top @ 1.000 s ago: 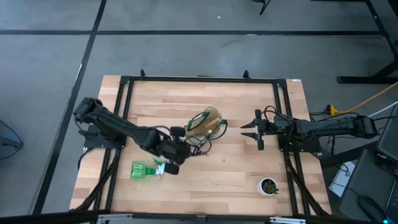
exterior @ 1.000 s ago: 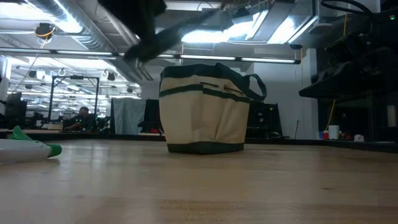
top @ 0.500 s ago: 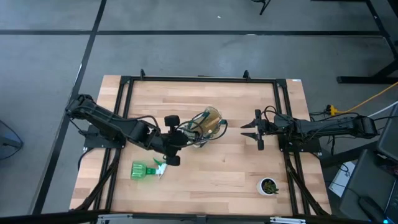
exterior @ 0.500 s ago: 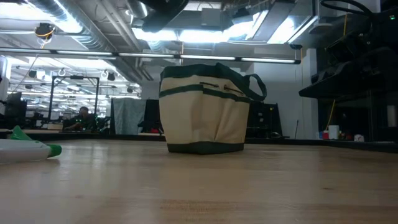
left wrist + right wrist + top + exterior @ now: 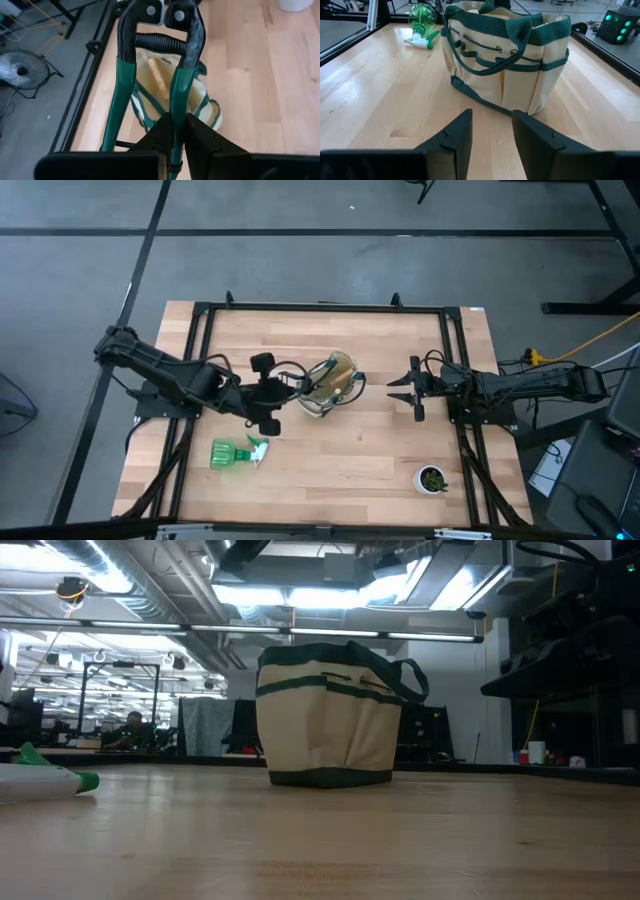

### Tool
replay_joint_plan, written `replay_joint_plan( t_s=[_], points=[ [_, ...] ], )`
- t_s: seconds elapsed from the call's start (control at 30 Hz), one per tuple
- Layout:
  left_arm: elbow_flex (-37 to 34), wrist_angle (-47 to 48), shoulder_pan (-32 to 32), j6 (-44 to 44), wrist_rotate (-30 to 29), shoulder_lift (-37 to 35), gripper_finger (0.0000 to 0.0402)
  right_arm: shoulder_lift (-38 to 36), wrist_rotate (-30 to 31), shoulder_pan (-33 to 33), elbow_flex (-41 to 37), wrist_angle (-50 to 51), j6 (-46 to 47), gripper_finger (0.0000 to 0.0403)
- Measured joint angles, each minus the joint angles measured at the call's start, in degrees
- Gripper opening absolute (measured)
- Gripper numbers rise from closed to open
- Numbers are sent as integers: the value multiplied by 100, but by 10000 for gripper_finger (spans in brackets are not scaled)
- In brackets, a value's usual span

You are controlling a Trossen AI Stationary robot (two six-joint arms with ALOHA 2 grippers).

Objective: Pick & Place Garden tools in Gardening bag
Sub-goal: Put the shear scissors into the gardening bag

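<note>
gripping the pruning shears [image 5: 150, 75], left pincer [image 5: 177, 131] hovers above the gardening bag [image 5: 170, 95].

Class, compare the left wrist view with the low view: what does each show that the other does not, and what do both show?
Only the left wrist view shows the left tool shut on the pruning shears, held above the bag's open top, with a wooden handle inside. Only the low view shows the spray bottle lying on the table. Both show the gardening bag.
</note>
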State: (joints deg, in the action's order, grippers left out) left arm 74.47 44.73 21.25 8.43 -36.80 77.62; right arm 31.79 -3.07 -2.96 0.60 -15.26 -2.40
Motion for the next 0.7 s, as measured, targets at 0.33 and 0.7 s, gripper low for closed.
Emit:
replay_joint_plan(
  t_s=[0.33,0.7],
  points=[
    [-1928,-2370,-274,-126,46,-1067,24,0,-2,0,0,1,1,144],
    [-3246,-5486,-618,-219,656,-1353,24,0,-1,0,0,-1,1,144]
  ],
)
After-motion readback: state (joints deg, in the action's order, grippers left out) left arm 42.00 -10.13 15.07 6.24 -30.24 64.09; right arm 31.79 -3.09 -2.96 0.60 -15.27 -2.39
